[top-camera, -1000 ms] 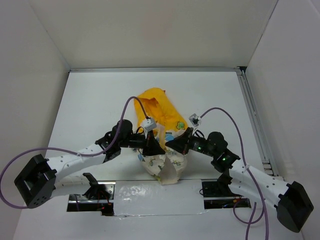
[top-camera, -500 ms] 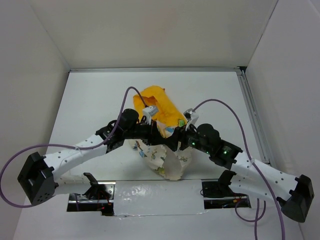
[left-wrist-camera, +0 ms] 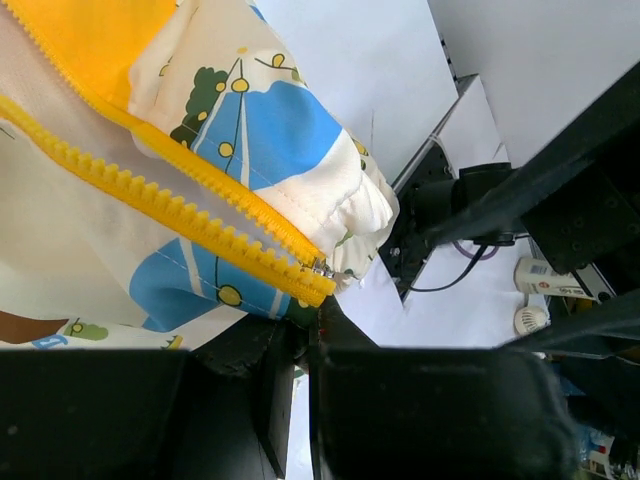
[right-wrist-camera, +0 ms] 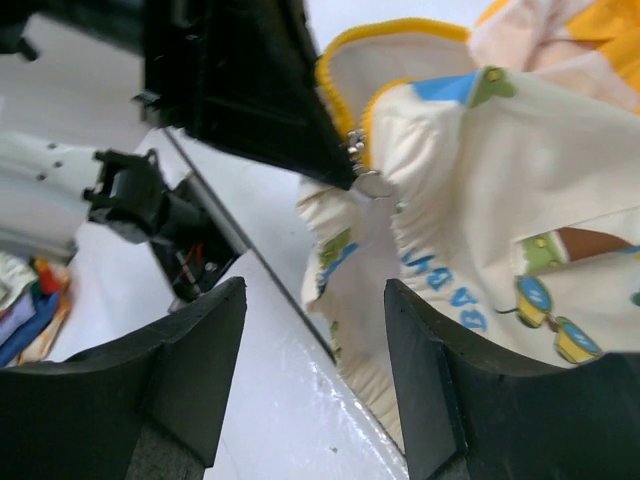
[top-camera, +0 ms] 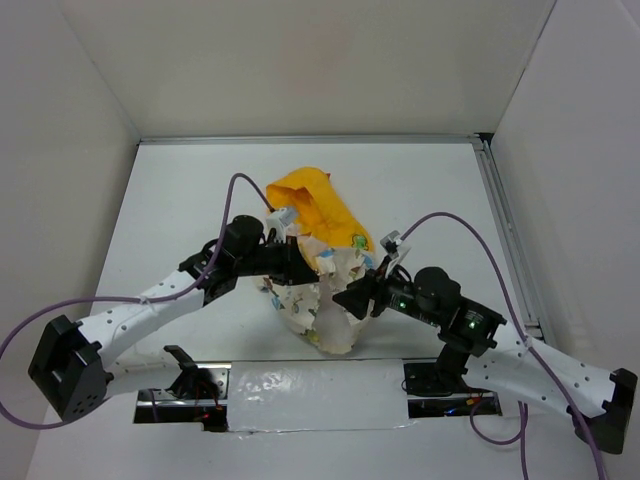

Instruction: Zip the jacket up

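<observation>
The left gripper (left-wrist-camera: 305, 325) is clamping the jacket (top-camera: 335, 290), bunched right under it, at the lower end of the yellow zipper (left-wrist-camera: 170, 205). The right gripper (top-camera: 348, 297) is hovering beside the left gripper, jaws apart.

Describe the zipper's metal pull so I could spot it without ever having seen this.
On the white table a cream printed jacket with a yellow hood is bunched up in the middle. Follow its yellow zipper teeth down to where both rows meet at the hem. The pull hangs there: the only small silvery metal piece on the cloth.
</observation>
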